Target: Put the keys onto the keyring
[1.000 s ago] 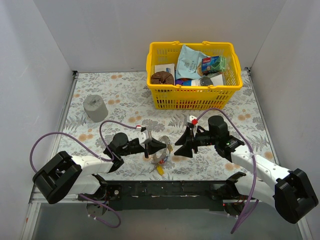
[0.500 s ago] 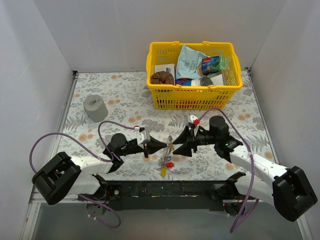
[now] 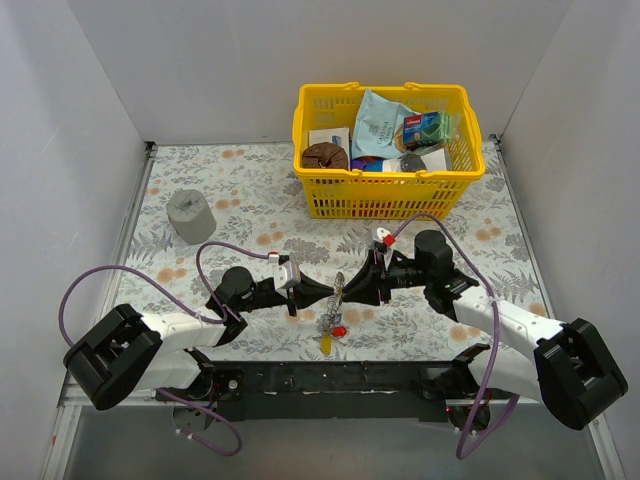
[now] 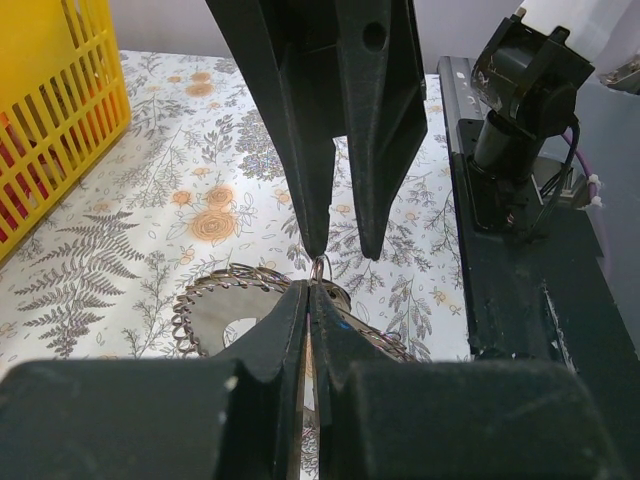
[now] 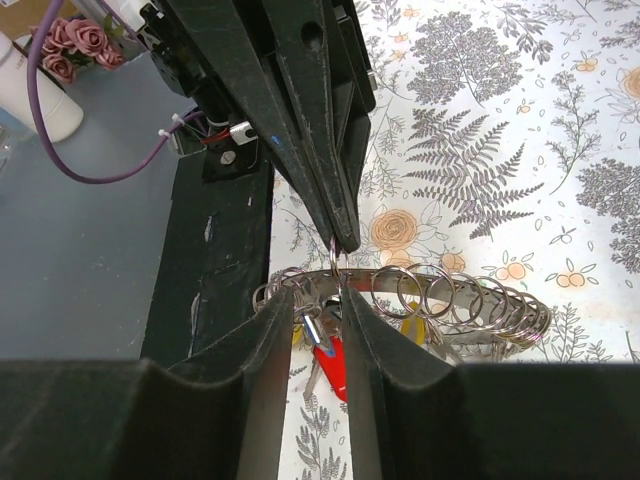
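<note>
My left gripper (image 3: 322, 292) is shut on a small split ring (image 5: 335, 262) of the large silver keyring (image 3: 339, 285) and holds it above the table. The keyring's band carries several small rings (image 5: 450, 290) and also shows in the left wrist view (image 4: 225, 315). Keys hang under it: a red-headed key (image 5: 332, 368), a yellow one (image 3: 324, 344) and a silver one with a blue mark (image 5: 312, 330). My right gripper (image 3: 354, 289) faces the left one tip to tip. Its fingers (image 5: 285, 335) are closing, one on each side of the hanging keys and the ring's edge.
A yellow basket (image 3: 385, 195) full of packets stands at the back, and its wall shows in the left wrist view (image 4: 50, 110). A grey cylinder (image 3: 190, 215) sits at the left. The black base rail (image 3: 330, 378) runs along the near edge.
My left gripper has lifted the keyring and turned it on edge, with the keys hanging below. My right gripper has partly closed, and its fingertips straddle the ring.
</note>
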### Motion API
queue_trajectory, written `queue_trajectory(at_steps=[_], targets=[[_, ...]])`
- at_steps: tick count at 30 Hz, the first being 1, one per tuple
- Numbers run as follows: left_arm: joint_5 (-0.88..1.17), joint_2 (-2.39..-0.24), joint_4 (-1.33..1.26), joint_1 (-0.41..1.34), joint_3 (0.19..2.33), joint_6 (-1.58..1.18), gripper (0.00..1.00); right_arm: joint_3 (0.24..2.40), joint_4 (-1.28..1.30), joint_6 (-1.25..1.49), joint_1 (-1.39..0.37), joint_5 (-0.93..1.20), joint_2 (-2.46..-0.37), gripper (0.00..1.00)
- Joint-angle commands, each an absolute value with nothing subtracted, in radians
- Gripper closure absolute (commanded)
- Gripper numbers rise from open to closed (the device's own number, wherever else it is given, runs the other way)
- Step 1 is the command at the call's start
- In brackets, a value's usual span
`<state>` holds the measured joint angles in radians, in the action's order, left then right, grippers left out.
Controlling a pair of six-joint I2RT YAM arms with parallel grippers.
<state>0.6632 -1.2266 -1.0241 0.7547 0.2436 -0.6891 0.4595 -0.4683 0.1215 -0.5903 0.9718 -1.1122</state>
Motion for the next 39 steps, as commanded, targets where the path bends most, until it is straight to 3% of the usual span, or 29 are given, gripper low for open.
queue_trajectory(at_steps=[1, 3, 14, 39], targets=[[0.673, -1.195, -1.066, 0.755, 0.242, -0.690, 1.00, 0.457, -0.529, 0.135, -0.589, 0.991, -1.132, 0.67], [0.673, -1.193, -1.069, 0.755, 0.244, -0.690, 1.00, 0.456, -0.531, 0.135, -0.591, 0.994, -1.141, 0.68], [0.661, -1.186, -1.074, 0.755, 0.238, -0.693, 1.00, 0.448, -0.535, 0.137, -0.589, 1.006, -1.160, 0.98], [0.661, -1.170, -1.132, 0.755, 0.222, -0.721, 1.00, 0.430, -0.537, 0.133, -0.607, 1.009, -1.187, 0.99]])
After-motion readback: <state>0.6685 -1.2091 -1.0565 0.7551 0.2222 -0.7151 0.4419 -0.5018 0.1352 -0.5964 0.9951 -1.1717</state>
